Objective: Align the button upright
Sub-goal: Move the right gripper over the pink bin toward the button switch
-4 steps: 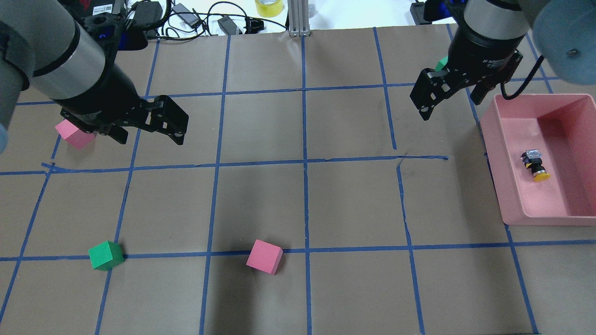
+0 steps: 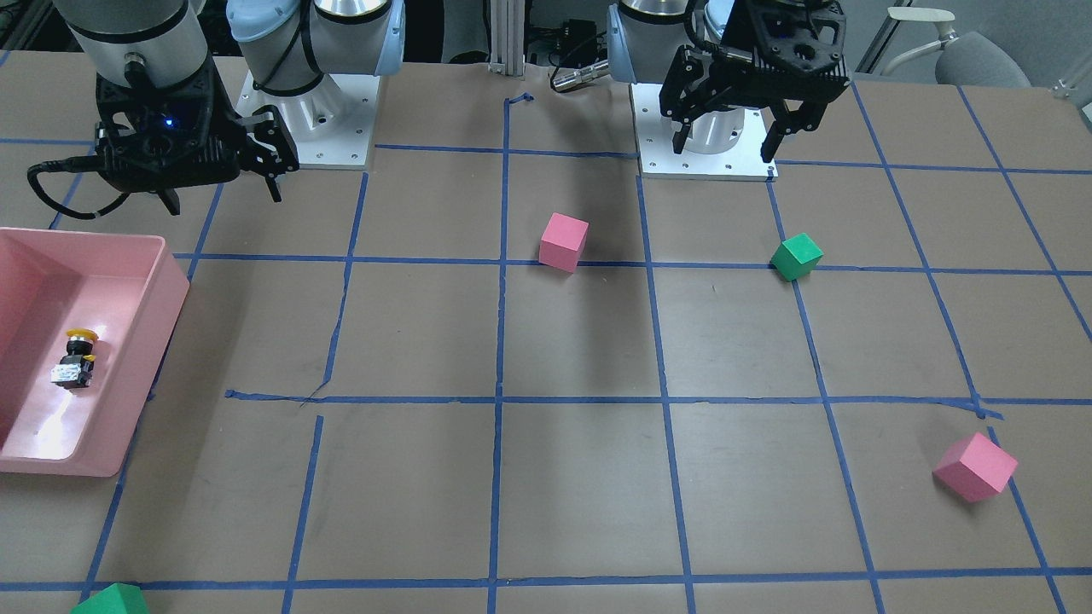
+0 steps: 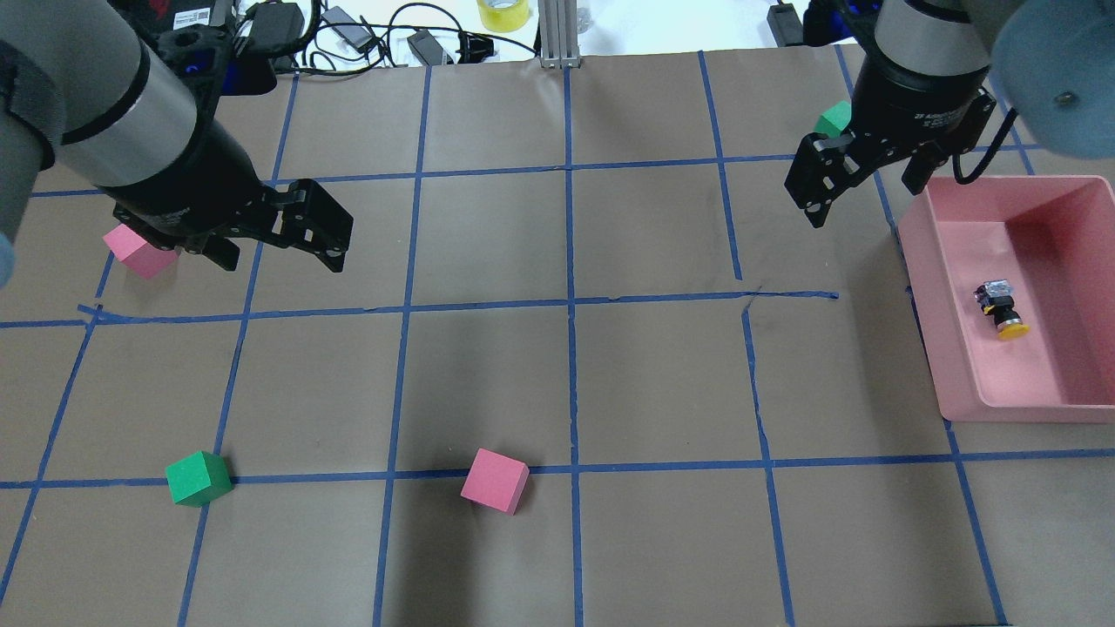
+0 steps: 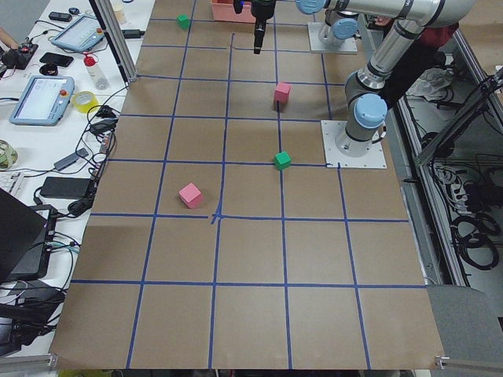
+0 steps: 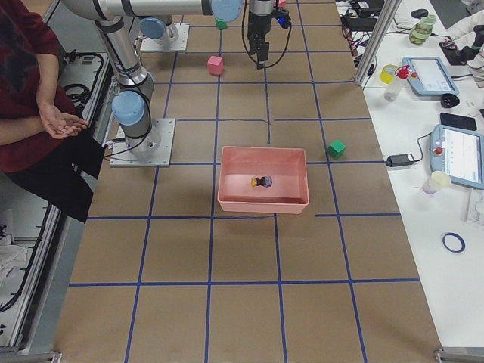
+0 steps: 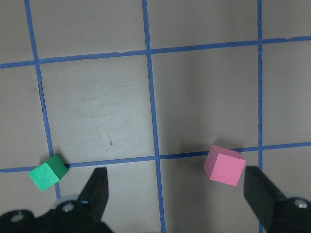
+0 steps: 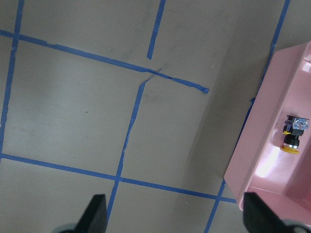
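Landmark: pink bin [image 3: 945,331], open-topped, set on the brown paper marked with a blue tape grid.
Button [image 3: 1002,309]: found inside the bin, lying on its side on the bin floor, clear of all four walls. The yellow cap was turned toward the bin's robot-side wall and the black-grey base toward its far wall.
Button marking: a pale patch was seen on the base; nothing on it could be read.
Right gripper [image 3: 867,205]: held above the paper just outside the bin, on the side facing the table's middle. The jaws were spread wide and nothing was gripped.
Right wrist marking: white lettering was noted on the black collar, too small to be read reliably.
Left gripper [image 3: 280,257]: held well apart from the bin, toward the opposite end of the table. The jaws were spread wide and nothing was gripped.
Cubes: one green cube [image 3: 834,117] was found near the bin's far corner, partly hidden by the right arm. The other green cube [image 3: 198,478] and two pink cubes [image 3: 494,480] [image 3: 139,252] were well apart from the bin.
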You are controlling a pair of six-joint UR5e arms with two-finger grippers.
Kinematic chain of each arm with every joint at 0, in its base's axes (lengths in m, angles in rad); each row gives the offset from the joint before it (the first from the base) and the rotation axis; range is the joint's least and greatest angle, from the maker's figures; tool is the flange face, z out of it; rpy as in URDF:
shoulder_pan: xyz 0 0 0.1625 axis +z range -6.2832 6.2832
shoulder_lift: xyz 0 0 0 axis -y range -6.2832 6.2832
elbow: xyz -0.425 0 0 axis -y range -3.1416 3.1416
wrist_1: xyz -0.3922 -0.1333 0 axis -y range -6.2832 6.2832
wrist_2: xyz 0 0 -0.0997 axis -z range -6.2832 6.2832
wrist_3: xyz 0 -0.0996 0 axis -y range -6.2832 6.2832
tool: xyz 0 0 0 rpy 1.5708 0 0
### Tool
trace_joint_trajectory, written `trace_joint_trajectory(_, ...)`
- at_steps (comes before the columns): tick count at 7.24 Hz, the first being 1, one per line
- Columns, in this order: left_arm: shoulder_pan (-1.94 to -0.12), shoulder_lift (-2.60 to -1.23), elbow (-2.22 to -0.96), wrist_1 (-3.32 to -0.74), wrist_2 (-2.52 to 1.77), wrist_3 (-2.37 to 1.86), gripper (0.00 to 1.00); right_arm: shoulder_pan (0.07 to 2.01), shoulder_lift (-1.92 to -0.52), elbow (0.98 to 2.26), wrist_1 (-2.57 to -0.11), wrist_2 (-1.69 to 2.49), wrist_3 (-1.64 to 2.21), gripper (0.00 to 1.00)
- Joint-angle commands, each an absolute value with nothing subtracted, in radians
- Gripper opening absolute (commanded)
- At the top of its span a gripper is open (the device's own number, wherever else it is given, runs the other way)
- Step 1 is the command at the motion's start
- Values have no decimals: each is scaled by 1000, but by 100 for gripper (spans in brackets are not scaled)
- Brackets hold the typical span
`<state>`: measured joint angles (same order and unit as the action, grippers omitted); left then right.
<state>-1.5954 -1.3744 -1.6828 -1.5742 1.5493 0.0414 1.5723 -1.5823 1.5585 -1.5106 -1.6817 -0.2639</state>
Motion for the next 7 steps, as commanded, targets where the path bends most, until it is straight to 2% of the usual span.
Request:
trace_joint_trajectory(1,-1595,-1374,-1683,-1575,1549,41,100,1572,-1588,1559,-1509,-1683,-264,100)
trace_joint_trajectory(7,-1595,-1374,-1683,-1575,1549,41,100,1572,-1588,1559,-1474,-1686,-262,100)
